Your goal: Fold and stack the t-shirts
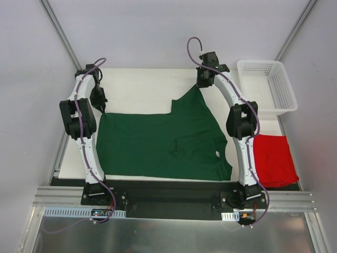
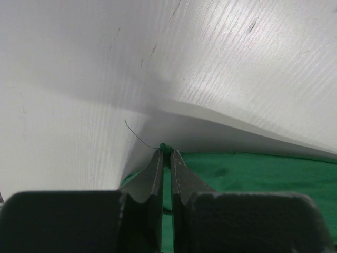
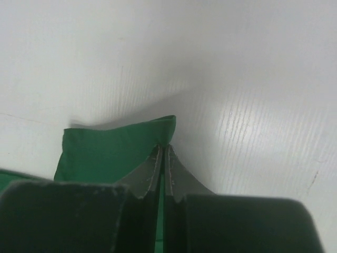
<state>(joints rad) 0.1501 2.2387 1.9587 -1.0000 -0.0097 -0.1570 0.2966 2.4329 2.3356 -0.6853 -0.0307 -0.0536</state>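
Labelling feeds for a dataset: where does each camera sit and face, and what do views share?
Top external: above and behind the bases, looking down on the table, green t-shirt, red t-shirt and basket; both arms show.
Left wrist: on that wrist, looking along the left gripper, shut on a shirt corner.
Right wrist: likewise, the right gripper shut on another corner.
Shared: all three see the green t-shirt and table.

The top camera looks down from high at six o'clock over the whole table (image 1: 142,79); both wrist cameras sit very near, sharing its green shirt (image 1: 163,142) corners at ten and one o'clock.
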